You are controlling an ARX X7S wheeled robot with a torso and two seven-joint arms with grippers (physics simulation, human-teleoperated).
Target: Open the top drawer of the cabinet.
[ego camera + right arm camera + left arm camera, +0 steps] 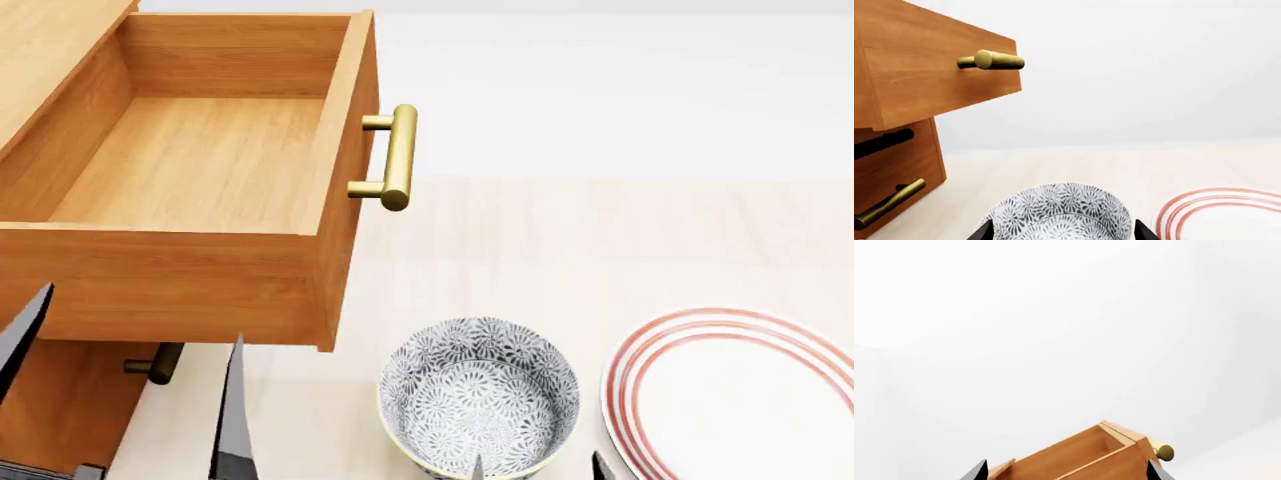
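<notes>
The top drawer [200, 160] stands pulled far out of the orange-brown cabinet [47, 405] and is empty inside. Its brass bar handle [398, 157] is free; neither gripper touches it. My left gripper [127, 375] is open and empty, just at the near side of the pulled-out drawer. The left wrist view shows the drawer box [1081, 455] and handle end [1163, 452] between the left gripper's [1066, 473] fingertips. My right gripper [538, 467] is open, at the near rim of the patterned bowl [481, 395]. The drawer front [934, 75] and handle [993, 60] show in the right wrist view.
A grey-patterned bowl [1064, 212] sits between the right gripper's [1063, 231] fingertips. A white plate with red rings [741, 390] lies to its right on the pale tabletop [561, 240]. Lower drawer handles [887, 202] stay flush on the cabinet front [901, 160].
</notes>
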